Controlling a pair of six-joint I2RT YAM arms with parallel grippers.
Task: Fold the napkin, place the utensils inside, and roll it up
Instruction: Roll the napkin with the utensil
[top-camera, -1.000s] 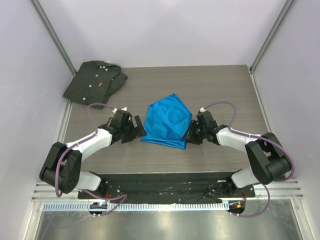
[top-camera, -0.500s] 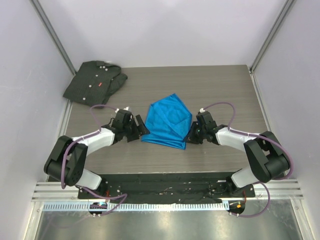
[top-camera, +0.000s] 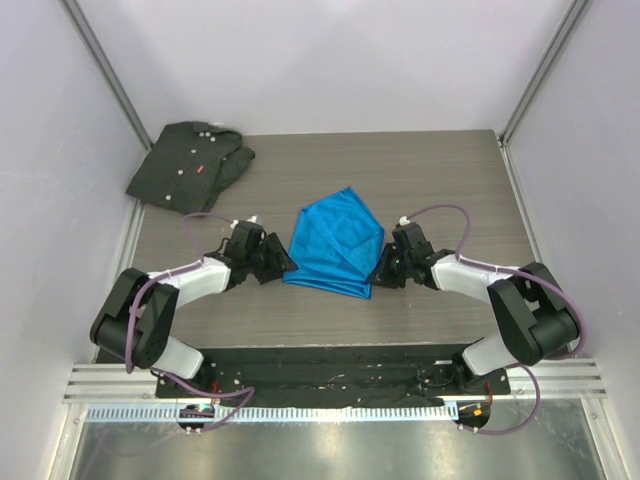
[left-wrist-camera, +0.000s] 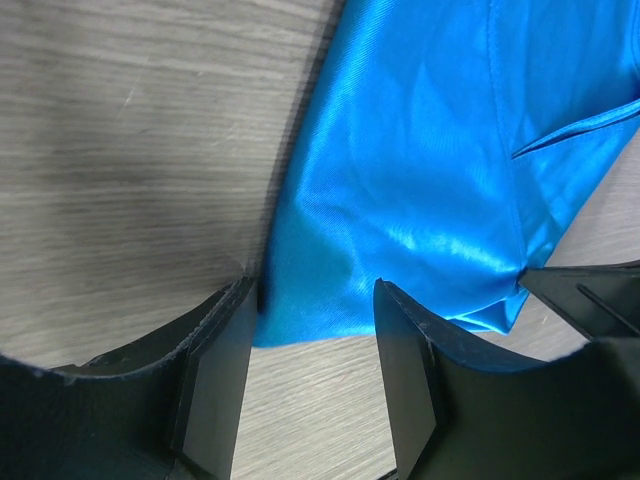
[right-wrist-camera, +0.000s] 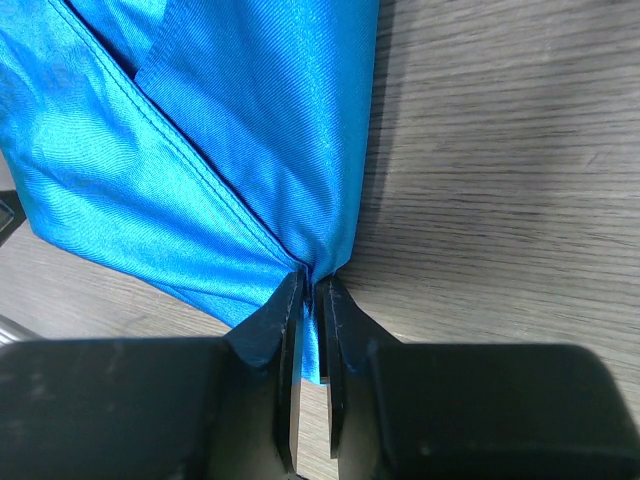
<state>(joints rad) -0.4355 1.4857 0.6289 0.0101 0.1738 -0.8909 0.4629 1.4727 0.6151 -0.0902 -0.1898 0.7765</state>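
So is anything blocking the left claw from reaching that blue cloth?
Nothing visible. The left claw sits open with a corner of the napkin between its jaws. The right claw pinches the opposite corner. The dark shirt lies far off at the back.

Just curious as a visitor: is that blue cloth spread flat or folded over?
Folded over, loosely: the napkin shows overlapping layers with hemmed edges crossing its surface, and its outline is irregular.

shiny blue cloth napkin (top-camera: 335, 243), matt grey wood-grain table (top-camera: 440, 180)
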